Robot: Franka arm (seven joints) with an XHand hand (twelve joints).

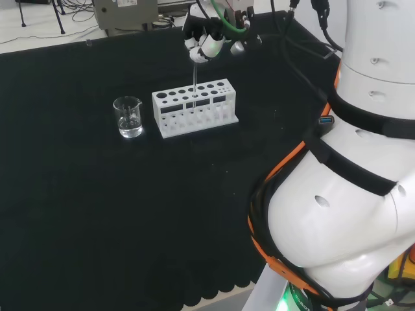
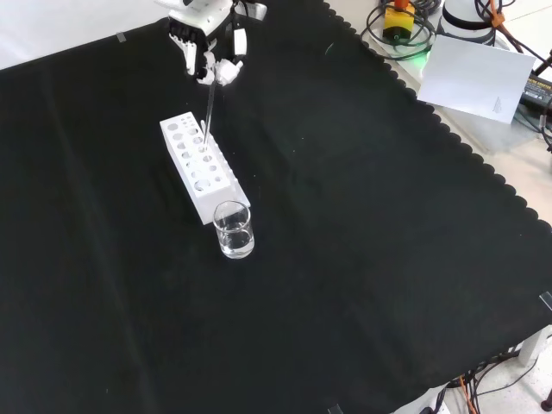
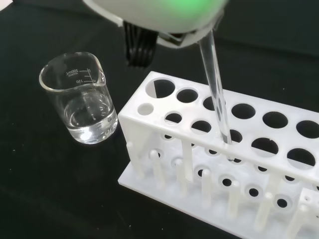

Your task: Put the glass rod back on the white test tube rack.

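Here the black and white robot hand (image 1: 202, 40) is hovering above the rack with its fingers curled in, pinching the upper end of the thin clear glass rod (image 1: 194, 81) between fingertips and thumb. It is gripping the rod at the very top, which looks deliberate: that is leaving almost the whole length hanging free below, upright or nearly so, so the lower tip can be steered into a hole without the fingers fouling the rack.

The rod's lower end is reaching down to the white plastic test tube rack with rows of round holes (image 1: 196, 107). In the wrist view the rod (image 3: 217, 94) is passing into one of the holes in the rack's (image 3: 209, 149) top plate, in the row nearer the camera, though the tip is not yet resting on the lower plate. In the front view the hand (image 2: 210, 43) is sitting over the rack's (image 2: 203, 168) far end, with the rod (image 2: 209, 116) slanting slightly down from it.

Just beside the rack's other end a small clear glass beaker holding a little clear liquid (image 2: 234, 230) is standing, apart from the rod. The insertion appears only just begun; lowering the rod and releasing it seem to be what remains.
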